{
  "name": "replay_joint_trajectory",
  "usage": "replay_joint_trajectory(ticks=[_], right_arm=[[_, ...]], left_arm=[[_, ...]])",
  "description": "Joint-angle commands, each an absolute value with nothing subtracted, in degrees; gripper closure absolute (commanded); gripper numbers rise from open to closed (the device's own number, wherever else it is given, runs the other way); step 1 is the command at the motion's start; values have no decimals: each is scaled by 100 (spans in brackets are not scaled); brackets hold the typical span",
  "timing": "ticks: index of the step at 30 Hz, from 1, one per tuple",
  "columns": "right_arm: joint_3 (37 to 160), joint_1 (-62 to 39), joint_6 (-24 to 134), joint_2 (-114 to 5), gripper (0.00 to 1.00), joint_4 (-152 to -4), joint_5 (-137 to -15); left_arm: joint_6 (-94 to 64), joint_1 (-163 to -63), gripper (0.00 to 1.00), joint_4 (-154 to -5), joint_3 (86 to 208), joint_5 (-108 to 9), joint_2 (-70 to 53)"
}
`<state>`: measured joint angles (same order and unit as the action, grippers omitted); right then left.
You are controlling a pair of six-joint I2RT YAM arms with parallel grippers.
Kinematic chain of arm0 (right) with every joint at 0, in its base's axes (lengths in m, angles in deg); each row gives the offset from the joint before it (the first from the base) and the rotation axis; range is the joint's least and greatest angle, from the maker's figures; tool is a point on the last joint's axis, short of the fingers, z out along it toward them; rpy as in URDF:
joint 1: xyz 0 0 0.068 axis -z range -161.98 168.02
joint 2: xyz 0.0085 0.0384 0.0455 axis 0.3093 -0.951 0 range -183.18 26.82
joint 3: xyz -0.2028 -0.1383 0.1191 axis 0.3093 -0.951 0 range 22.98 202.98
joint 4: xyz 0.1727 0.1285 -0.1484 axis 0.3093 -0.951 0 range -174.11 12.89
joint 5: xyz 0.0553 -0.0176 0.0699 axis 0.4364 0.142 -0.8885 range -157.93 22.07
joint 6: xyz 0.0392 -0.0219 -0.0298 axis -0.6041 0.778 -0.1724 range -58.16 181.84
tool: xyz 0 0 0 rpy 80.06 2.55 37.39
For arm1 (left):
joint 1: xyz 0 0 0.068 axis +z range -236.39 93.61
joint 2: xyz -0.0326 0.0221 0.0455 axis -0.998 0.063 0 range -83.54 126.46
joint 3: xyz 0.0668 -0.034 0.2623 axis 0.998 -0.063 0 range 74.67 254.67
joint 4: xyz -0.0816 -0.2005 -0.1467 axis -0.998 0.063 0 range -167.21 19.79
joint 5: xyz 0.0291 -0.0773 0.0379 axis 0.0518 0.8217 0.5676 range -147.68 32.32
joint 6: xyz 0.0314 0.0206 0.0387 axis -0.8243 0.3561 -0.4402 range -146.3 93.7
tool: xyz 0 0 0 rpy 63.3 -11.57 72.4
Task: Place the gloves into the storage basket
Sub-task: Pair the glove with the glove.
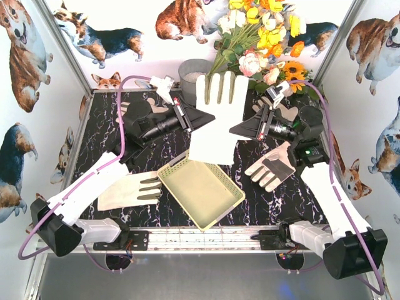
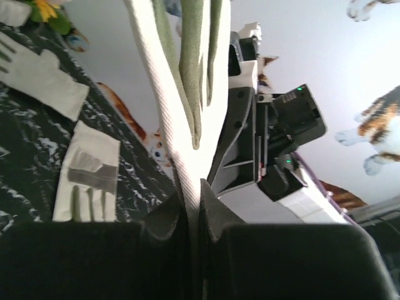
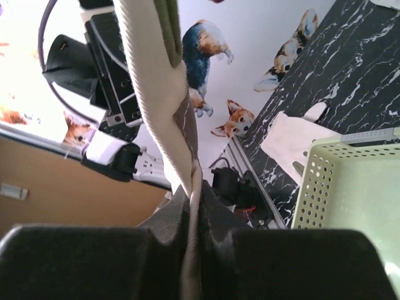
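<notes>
A cream-white glove hangs spread out, fingers toward the back, above the far end of the pale yellow-green storage basket. My left gripper is shut on its left edge, and my right gripper is shut on its right edge. In the left wrist view the glove's fabric is pinched between the jaws of the left gripper. In the right wrist view the glove's fabric runs down into the shut right gripper, with the basket at the right. Other gloves lie left and right of the basket.
Another glove lies at the back right, partly behind the right arm. A grey metal bucket and a bunch of flowers stand along the back wall. Corgi-print walls close in the dark marbled table.
</notes>
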<state>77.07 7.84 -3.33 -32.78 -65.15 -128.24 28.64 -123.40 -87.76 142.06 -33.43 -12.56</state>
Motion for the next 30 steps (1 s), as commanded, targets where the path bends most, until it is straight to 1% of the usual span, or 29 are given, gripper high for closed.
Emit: replay_joint_trajectory(ticks=[1, 4, 6, 7, 9, 14, 18, 20, 26, 30], right_arm=[[8423, 782, 601, -3114, 100, -8097, -11854], [8913, 774, 1341, -3226, 100, -9445, -11139], [9111, 778, 1602, -3343, 100, -9872, -10860], [9164, 765, 1679, -3393, 100, -10007, -10725], [9263, 728, 1807, -3515, 100, -10189, -10477], [9620, 564, 2189, -4068, 100, -10625, -9890], [9961, 465, 2583, -4609, 100, -11112, -9276], [10171, 414, 2732, -4881, 100, -11256, -8949], [10777, 51, 3142, -5892, 100, -11551, -8102], [10972, -28, 3195, -6533, 100, -11447, -7843]], left_arm=[[1828, -12330, 99, -7394, 14863, -4150, -1290], [1512, -12330, 92, -6813, 15000, -4601, -1149], [1411, -12323, 91, -6854, 14926, -4793, -1120], [1364, -12329, 93, -6933, 14870, -4835, -1087], [1249, -12320, 100, -7064, 14812, -4889, -983], [869, -12315, 100, -7196, 15076, -4848, -363], [611, -12264, 100, -7156, 15165, -5442, 10], [489, -12182, 100, -7252, 15121, -5556, 172], [464, -11892, 100, -7472, 15294, -5208, 1016], [420, -11773, 100, -7603, 15459, -5219, 1667]])
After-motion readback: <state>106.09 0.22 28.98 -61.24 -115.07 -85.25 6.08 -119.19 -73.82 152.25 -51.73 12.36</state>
